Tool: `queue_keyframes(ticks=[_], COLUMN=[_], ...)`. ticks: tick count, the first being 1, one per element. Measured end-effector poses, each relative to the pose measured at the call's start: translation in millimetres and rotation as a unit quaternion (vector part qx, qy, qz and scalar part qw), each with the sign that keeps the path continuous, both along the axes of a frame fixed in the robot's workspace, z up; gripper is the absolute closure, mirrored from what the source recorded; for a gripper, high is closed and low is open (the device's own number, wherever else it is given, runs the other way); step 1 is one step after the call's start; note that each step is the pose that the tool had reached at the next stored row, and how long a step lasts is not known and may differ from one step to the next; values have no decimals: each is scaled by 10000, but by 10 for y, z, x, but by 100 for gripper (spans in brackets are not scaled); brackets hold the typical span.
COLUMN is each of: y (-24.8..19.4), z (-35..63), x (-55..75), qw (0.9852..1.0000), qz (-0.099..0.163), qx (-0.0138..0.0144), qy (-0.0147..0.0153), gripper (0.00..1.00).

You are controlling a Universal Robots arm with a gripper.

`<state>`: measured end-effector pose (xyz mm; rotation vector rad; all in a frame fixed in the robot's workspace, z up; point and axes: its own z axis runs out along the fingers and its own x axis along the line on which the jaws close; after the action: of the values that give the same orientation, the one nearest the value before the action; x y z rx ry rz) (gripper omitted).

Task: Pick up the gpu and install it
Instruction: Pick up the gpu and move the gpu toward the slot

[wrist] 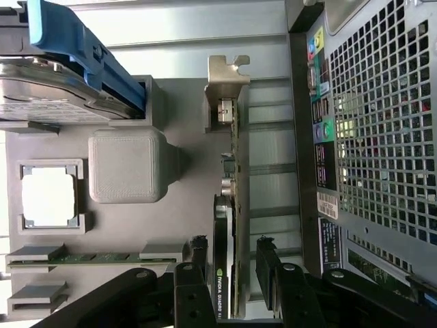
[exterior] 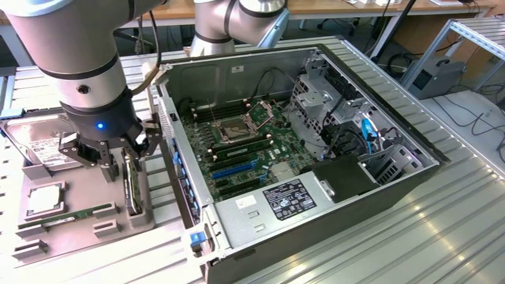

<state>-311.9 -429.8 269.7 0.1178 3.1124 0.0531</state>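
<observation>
2 fingers (wrist: 199, 254) flank gpu (wrist: 224, 273) edge, gaps ea side

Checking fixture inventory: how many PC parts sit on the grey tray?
4: hard drive at the far end, CPU midway, memory stick at the near end, gpu on edge beside the case. The arm may hide more.

The arm (exterior: 67, 41) is showing smooth silver-grey tubes ringed by dark bands, with a black cable (exterior: 152, 35) running beside it. A small blue light (exterior: 99, 125) is glowing on its black wrist. The claw (wrist: 231, 249) is showing black linkage fingers (wrist: 270, 273) with round pivot pins.
</observation>
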Motion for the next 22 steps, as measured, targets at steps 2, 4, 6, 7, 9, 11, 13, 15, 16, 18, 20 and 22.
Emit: queue_keyframes(ticks=[2, 4, 6, 7, 9, 11, 13, 15, 16, 18, 20, 22], y=[8, 9, 11, 13, 20, 31, 50, 67, 76, 88, 92, 94], z=[-15, -42, -69, -81, -101, -116, -133, -150, -159, -176, -193, -210], x=[-8, -14, -15, -15, -16, -15, -15, -15, -16, -15, -14, -15], qw=[10000, 10000, 10000, 10000, 10000, 10000, 10000, 10000, 10000, 10000, 10000, 10000], qz=[0, 0, 0, 0, 0, 0, 0, 0, 0, 0, 1, 0], qx=[-2, -3, -2, -2, -2, -3, -3, -2, -2, -2, -2, -2], qy=[1, 1, 0, 0, 0, 1, 0, 0, 0, 0, 0, 0], gripper=[58, 58, 58, 58, 58, 58, 58, 58, 58, 58, 58, 58])
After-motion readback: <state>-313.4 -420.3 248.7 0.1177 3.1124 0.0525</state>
